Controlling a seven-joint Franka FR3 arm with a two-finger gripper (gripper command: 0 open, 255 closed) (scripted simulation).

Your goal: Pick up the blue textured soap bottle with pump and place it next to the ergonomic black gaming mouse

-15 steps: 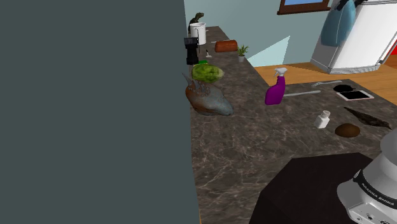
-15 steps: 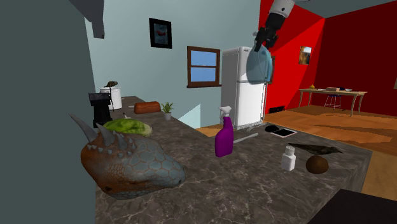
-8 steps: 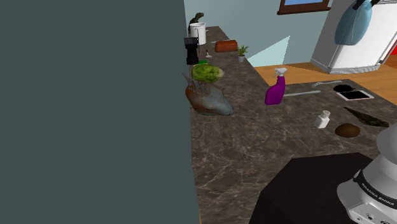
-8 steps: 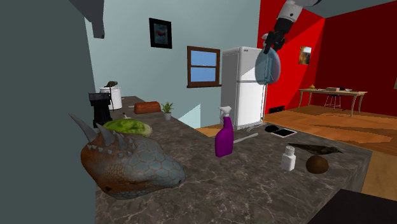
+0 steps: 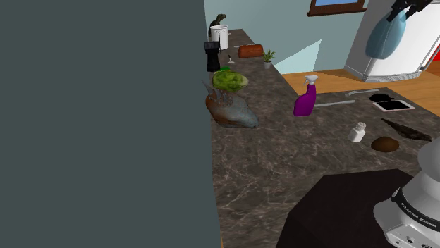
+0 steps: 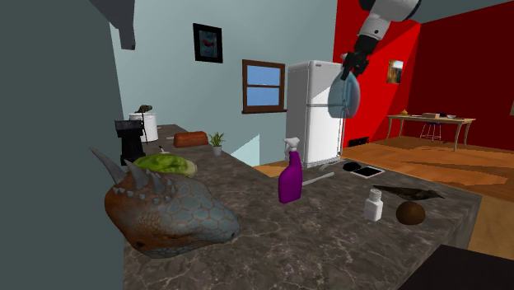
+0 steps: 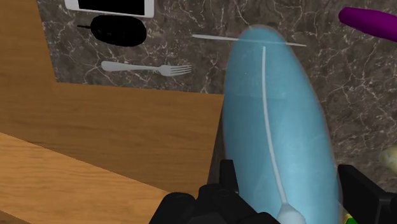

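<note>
The black end effector (image 6: 352, 64) is clamping the pale blue soap bottle (image 6: 343, 95) by its upper end, one finger (image 7: 226, 175) pressing on each side of the body, and the bottle is hanging below it high in the air, well above the dark marbled tabletop (image 6: 329, 239). In the shoulder view the end effector (image 5: 403, 8) is sitting at the upper right edge, and the soap bottle (image 5: 386, 37) is dangling in front of the white refrigerator (image 5: 405, 60). Along the end effector (image 7: 289, 181), the soap bottle (image 7: 277, 127) is showing a thin white tube running down its length, and it is hanging over the border between the tabletop (image 7: 191, 25) and the wooden floor (image 7: 95, 140). The black mouse (image 7: 118, 30) is lying on the tabletop well apart from the bottle, just beside a white-rimmed black slab (image 7: 114, 6), with a fork (image 7: 146, 66) lying near it. In the second exterior view the mouse (image 6: 352, 166) is resting at the far side of the tabletop, beyond a purple spray bottle (image 6: 291, 177) that is standing upright. A small white bottle (image 6: 374, 203) is standing just beside a brown round lump (image 6: 410, 212), and a spiky lizard head (image 6: 165, 210) is lying in the foreground.
</note>
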